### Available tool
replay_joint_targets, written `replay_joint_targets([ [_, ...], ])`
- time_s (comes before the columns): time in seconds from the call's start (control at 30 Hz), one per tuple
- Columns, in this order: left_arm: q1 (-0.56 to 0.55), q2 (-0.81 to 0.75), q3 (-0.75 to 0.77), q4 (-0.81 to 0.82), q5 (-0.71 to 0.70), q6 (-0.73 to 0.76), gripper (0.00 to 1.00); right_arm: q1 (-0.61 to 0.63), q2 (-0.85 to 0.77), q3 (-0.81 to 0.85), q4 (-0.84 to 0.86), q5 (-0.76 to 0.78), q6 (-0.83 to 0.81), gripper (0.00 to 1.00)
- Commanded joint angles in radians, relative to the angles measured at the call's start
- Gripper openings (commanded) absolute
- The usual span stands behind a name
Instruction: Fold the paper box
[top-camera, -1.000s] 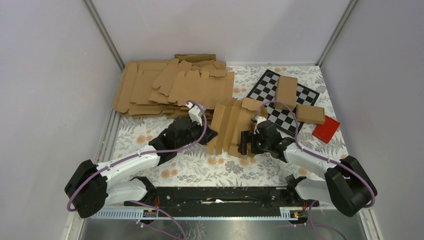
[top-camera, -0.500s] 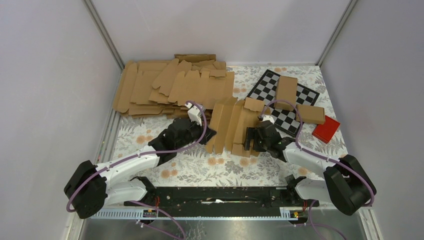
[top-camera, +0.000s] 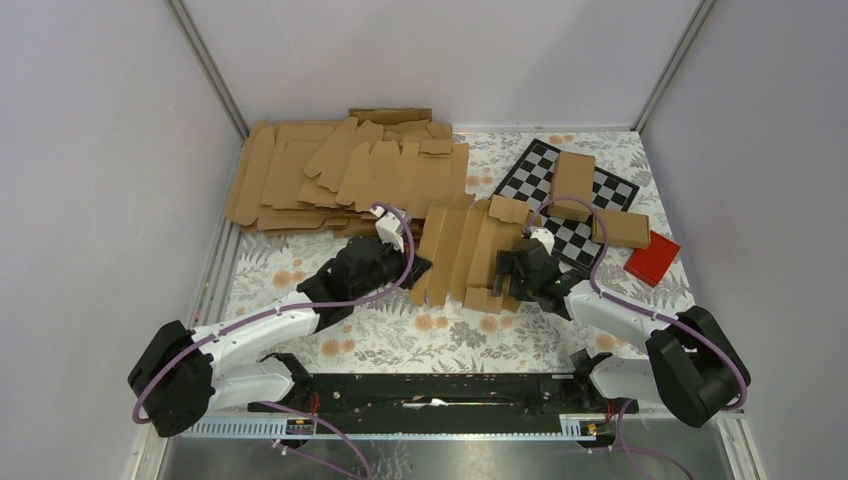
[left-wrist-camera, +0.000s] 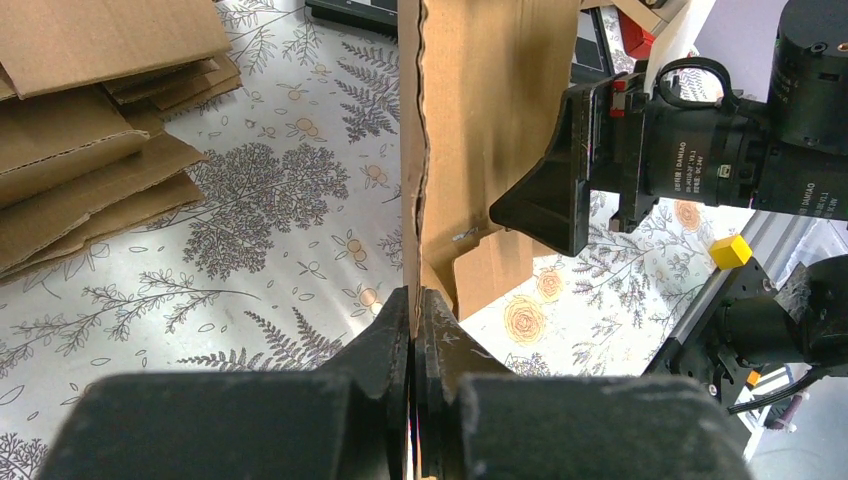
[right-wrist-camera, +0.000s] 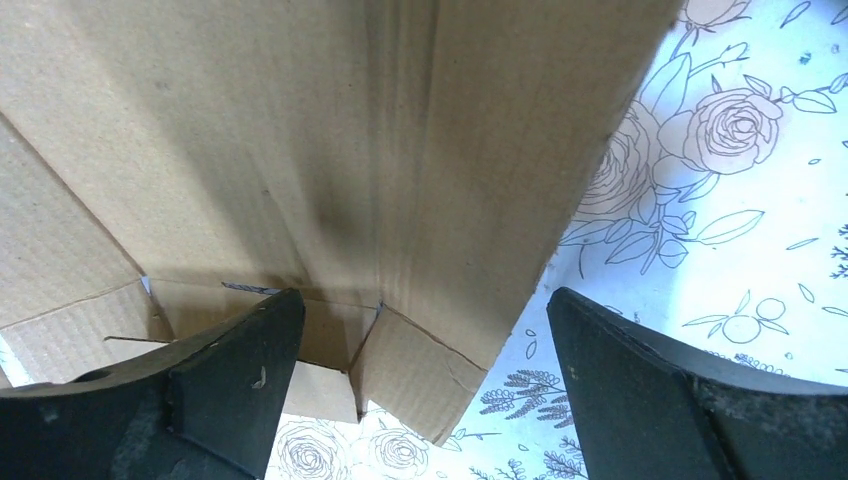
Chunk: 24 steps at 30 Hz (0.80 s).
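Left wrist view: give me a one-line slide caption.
Left gripper shut on the edge of the paper box, seen edge-on over the floral table cover, flat cardboard blanks piled at left.

Paper box (right-wrist-camera: 300, 150) runs off the top edge of the left wrist view, its pinched rim lost between the fingers of the left gripper (left-wrist-camera: 413, 300). Right of the box, cardboard pieces (top-camera: 572, 180) and the right arm (top-camera: 610, 310) partly hide the chessboard (top-camera: 535, 165).

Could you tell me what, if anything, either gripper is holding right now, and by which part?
The left gripper pinches the paper box by its left edge. The right gripper stands open around its other side, gripping nothing.
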Motion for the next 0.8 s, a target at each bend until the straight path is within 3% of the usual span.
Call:
replay_joint_targets([
  [0.0, -0.006, -0.032, 0.003, 0.031, -0.027, 0.022, 0.0, 0.004, -0.001, 0.046, -0.04, 0.064, 0.005, 0.99],
  [0.33, -0.01, -0.028, -0.01, 0.051, -0.036, 0.022, 0.0, 0.006, 0.027, 0.072, -0.03, -0.266, -0.134, 0.97],
  [0.6, -0.012, -0.016, -0.002, 0.051, -0.035, 0.024, 0.0, 0.007, -0.072, 0.046, 0.002, -0.376, -0.167, 1.0],
  [0.77, -0.012, -0.014, -0.007, 0.062, -0.028, 0.019, 0.0, 0.042, -0.053, 0.049, -0.004, -0.372, -0.194, 1.0],
])
